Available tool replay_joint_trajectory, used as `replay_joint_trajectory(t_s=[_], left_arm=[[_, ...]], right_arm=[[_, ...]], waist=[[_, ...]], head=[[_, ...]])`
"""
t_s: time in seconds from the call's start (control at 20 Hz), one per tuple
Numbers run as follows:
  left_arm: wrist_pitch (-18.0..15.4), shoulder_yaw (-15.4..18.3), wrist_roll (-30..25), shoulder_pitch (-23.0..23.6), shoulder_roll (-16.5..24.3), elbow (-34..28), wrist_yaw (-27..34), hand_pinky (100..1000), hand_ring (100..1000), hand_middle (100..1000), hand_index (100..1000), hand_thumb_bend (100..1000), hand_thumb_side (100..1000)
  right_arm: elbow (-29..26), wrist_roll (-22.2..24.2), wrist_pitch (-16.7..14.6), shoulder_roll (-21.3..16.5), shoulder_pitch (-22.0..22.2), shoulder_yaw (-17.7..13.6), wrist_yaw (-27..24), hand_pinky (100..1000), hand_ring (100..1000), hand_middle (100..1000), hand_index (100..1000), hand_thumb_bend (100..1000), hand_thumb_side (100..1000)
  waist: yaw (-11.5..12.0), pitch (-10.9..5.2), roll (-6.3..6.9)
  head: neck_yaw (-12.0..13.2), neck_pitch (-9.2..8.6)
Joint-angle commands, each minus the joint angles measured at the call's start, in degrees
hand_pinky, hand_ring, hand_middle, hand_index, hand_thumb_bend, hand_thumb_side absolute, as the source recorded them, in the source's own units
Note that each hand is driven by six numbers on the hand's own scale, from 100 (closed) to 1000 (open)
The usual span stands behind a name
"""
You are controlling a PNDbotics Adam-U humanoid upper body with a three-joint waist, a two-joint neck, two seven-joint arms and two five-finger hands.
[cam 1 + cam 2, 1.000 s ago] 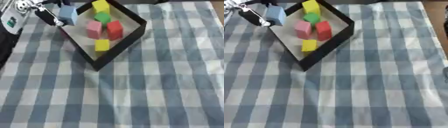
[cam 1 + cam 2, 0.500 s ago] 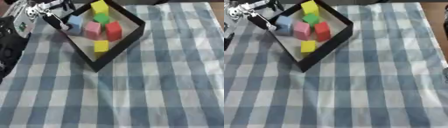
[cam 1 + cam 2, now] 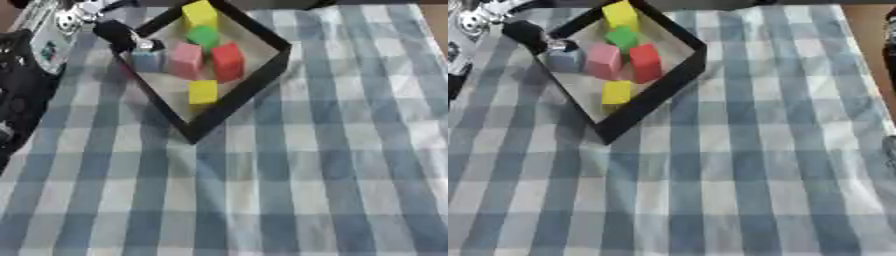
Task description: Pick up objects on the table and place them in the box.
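Observation:
A black square box (image 3: 262,70) lies cornerwise at the upper left of the checked cloth. Inside it are a yellow block (image 3: 199,14), a green block (image 3: 203,36), a pink block (image 3: 185,59), a red block (image 3: 227,59), a second yellow block (image 3: 203,92) and a light blue block (image 3: 147,60). The blue block rests on the box floor by the left wall. My left hand (image 3: 115,32) hovers just above and left of it, fingers spread, holding nothing. My right hand just shows at the right edge.
The blue and white checked cloth (image 3: 297,180) covers the table, with bare wood (image 3: 870,25) past its far right edge. My left arm's black and silver parts (image 3: 19,95) fill the left edge. A grey bit of my right hand shows at the right edge.
The blue block went from my left hand, above the box's left wall, down onto the box floor. The hand let go and lifted slightly. The camera has shifted a little.

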Motion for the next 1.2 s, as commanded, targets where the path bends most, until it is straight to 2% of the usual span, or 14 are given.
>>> replay_joint_trajectory(t_s=[0.05,0.35,0.65,0.9,1.2], left_arm=[[4.2,2.4,4.0,1.6,5.5,-10.4,10.2,782,674,761,829,316,392],[10.6,5.9,12.1,12.7,12.0,-27.1,26.2,770,655,761,833,287,407],[13.4,9.7,22.6,24.8,14.0,-39.6,38.6,765,647,757,834,272,452],[13.8,12.5,28.4,32.6,10.9,-45.3,44.7,767,650,760,843,276,526],[14.3,14.9,32.3,37.8,3.8,-45.9,48.5,766,652,764,854,255,626]], right_arm=[[-0.9,-0.6,-0.1,-1.8,0.1,-1.2,0.1,813,805,715,834,100,690],[-1.8,-1.5,-0.2,-2.4,0.9,-2.2,0.0,812,805,716,834,100,679],[-3.3,-2.2,-0.1,-2.6,1.7,-3.2,0.2,814,806,719,834,100,665],[-4.3,-3.0,0.0,-2.6,1.8,-3.9,0.1,813,807,720,834,100,660],[-3.7,-3.4,0.0,-2.1,1.4,-4.1,-0.1,812,807,720,834,100,663]], waist=[[0.4,-2.19,-0.15],[1.4,-2.82,-1.0],[2.1,-3.24,-2.5],[2.7,-3.49,-3.46],[3.3,-3.62,-4.03]], head=[[-1.0,0.28],[-2.1,0.17],[-2.5,-0.47],[-2.3,-0.86],[-1.6,-1.46]])
